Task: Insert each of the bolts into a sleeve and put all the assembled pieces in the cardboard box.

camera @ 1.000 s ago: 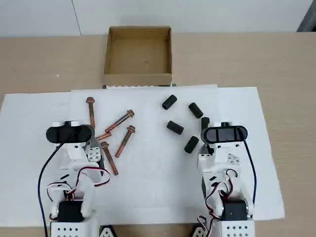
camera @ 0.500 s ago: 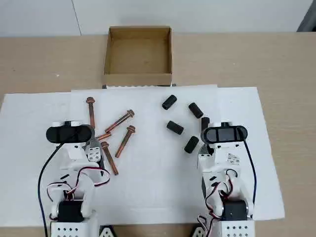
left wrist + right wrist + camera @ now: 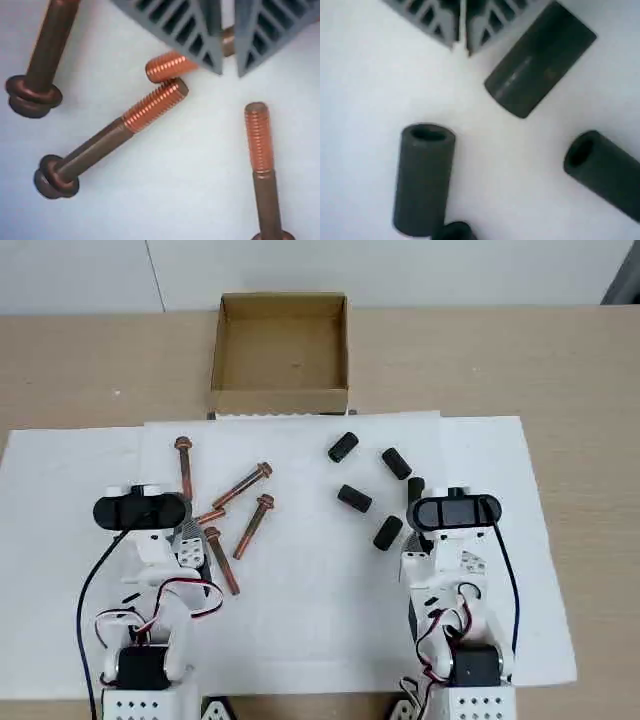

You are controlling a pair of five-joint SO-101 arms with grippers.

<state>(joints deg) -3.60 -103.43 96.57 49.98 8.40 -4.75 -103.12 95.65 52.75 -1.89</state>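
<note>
Several copper bolts lie on the white paper in front of the left arm point(image 3: 140, 512), among them one point(image 3: 242, 485) pointing toward the cardboard box point(image 3: 280, 400). Several black sleeves, such as one point(image 3: 354, 498), are scattered ahead of the right arm point(image 3: 453, 511). My left gripper point(image 3: 229, 70) is shut just over a bolt point(image 3: 167, 66) that runs beneath its tips; other bolts point(image 3: 90, 150) point(image 3: 262, 165) lie close by. My right gripper point(image 3: 461, 49) is shut and holds nothing, with a sleeve point(image 3: 540, 60) right beside it and three more point(image 3: 424, 175) point(image 3: 605, 170) farther off.
The open cardboard box stands at the far edge of the white paper sheet point(image 3: 320, 620), on a wooden table point(image 3: 580, 370). Its inside looks bare. Between the bolts and the sleeves the paper carries nothing.
</note>
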